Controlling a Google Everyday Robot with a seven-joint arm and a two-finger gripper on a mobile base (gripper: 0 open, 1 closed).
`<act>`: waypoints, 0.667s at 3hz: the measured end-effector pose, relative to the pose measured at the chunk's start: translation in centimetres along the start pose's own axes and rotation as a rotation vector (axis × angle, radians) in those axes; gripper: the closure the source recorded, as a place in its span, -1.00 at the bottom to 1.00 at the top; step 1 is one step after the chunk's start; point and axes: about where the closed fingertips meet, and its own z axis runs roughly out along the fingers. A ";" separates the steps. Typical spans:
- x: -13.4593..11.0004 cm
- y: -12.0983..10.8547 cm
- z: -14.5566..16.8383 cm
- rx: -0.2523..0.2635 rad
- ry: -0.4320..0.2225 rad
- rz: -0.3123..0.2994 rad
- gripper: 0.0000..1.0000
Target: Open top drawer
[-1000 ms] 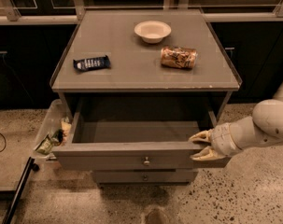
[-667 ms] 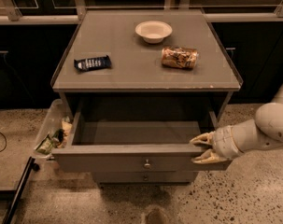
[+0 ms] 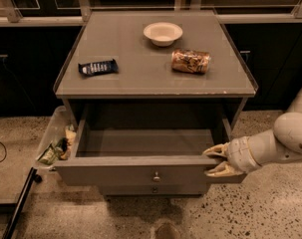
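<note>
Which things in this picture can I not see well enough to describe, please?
Camera view:
- Lower drawer: only a thin strip shows; the open top drawer covers the rest.
- Arm: cut off by the right edge. Its end effector sits at the top drawer's front right corner.
- Dark wrapper: print too small to read.
- Contents of the bin on the left: partly hidden by the top drawer.
</note>
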 end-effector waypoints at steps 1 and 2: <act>-0.7 1.0 0.2 -0.015 -0.031 0.001 1.00; -0.8 0.9 0.1 -0.016 -0.031 0.000 0.62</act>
